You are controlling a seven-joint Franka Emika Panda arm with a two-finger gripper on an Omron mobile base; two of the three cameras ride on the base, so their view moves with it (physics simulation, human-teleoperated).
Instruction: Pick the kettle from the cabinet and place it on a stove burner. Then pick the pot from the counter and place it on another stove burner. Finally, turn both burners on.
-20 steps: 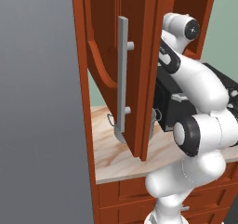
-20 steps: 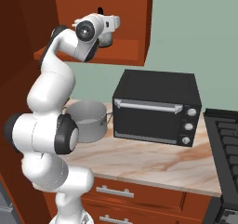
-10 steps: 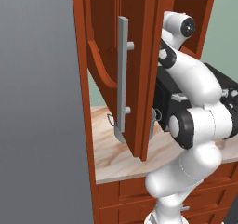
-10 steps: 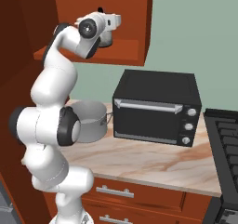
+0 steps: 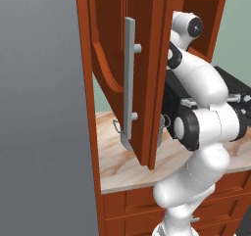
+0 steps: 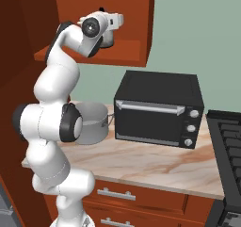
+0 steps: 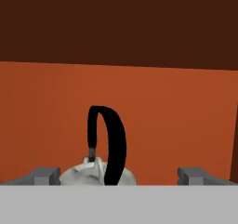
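- The gripper (image 7: 119, 175) is spread wide inside the cabinet (image 6: 136, 14) — its two fingertips (image 7: 45, 175) stand well apart on either side of the kettle (image 7: 97, 174), neither clearly touching it.
- In the hand view the kettle's black arched handle rises between the tips; its white top is cut off at the bottom edge, so body and spout are hidden.
- From the right base view the arm's wrist covers most of the kettle on the shelf.
- The pot (image 6: 94, 122) sits on the bench (image 6: 155, 162) beside the toaster oven (image 6: 157, 109), partly behind the arm's elbow.
- The open cabinet door (image 5: 142, 73) blocks much of the left base view.
- The stove (image 6: 228, 141) is cut off at the right edge.
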